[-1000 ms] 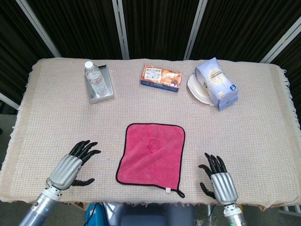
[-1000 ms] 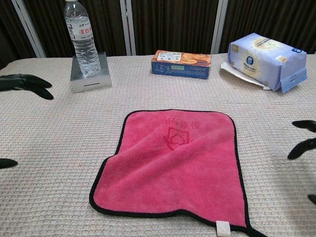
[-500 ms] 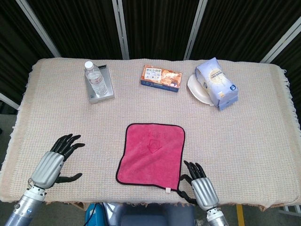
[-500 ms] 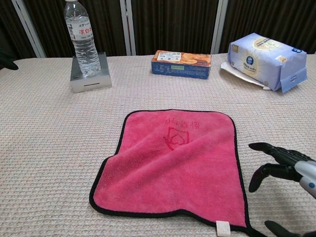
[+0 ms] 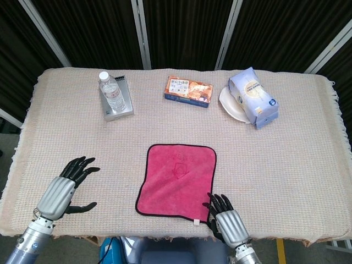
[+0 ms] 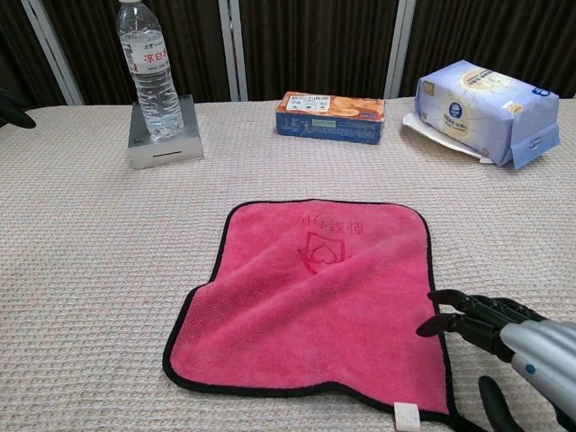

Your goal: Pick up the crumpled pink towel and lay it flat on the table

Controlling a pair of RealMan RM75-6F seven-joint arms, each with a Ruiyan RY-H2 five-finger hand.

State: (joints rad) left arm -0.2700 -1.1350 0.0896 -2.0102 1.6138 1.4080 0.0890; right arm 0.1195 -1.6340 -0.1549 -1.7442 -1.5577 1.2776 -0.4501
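From the chest view I get only a dark sliver of my left hand [image 6: 13, 106] at the left frame edge, so I rely on the head view, where the left hand [image 5: 61, 191] shows over the near left part of the bench [image 5: 308, 143] with its fingers spread and nothing in them. My right forearm is partly cut off by the bottom of the head view; in the chest view the right hand [image 6: 513, 346] runs out of the lower right corner, and I see its dark fingertips [image 6: 438, 312] apart, reaching over the right hem of the pink towel [image 5: 177, 179]. I cannot tell whether they touch the cloth or hover just above it.

The pink towel lies spread on the near middle of the bench, black-edged, with a soft fold across its lower left and a small white tag [image 6: 407, 416] at its near edge.

Compared with half a second ago, my right hand has shifted left, from beside the towel's right edge to its near right corner. My left hand has hardly moved in that time. The towel looks unchanged.

Along the far side stand a water bottle [image 5: 111, 93] on a small grey box [image 5: 122, 110], a snack box [image 5: 188, 91] and a tissue pack [image 5: 254, 97] resting on a white plate [image 5: 228, 104].
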